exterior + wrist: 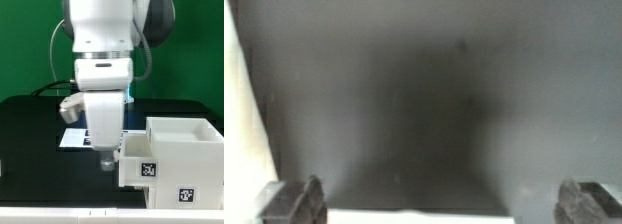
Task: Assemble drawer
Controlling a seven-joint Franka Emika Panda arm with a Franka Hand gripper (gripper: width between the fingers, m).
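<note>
Exterior view first: we see the arm coming down from above onto a black table, its gripper pointing straight down and hanging just above the tabletop. The gripper sits right beside the drawer casing, on that casing's side toward the exterior view's left, and close to a smaller white tray that pokes out from the casing's left side. We cannot tell from here whether the fingertips touch the tray or only stand next to it. The casing shows an open top, and two black-and-white tags sit on the front faces. Behind the gripper, partly hidden by it, the marker board lies flat on the table.

Wrist view gives us the two dark fingertips at opposite corners of the picture, spread wide apart with nothing between them but the blurred dark tabletop and a white edge at the bottom. So we read the claw as wide and empty. A pale strip runs along one edge of that picture; we cannot say what it belongs to.
</note>
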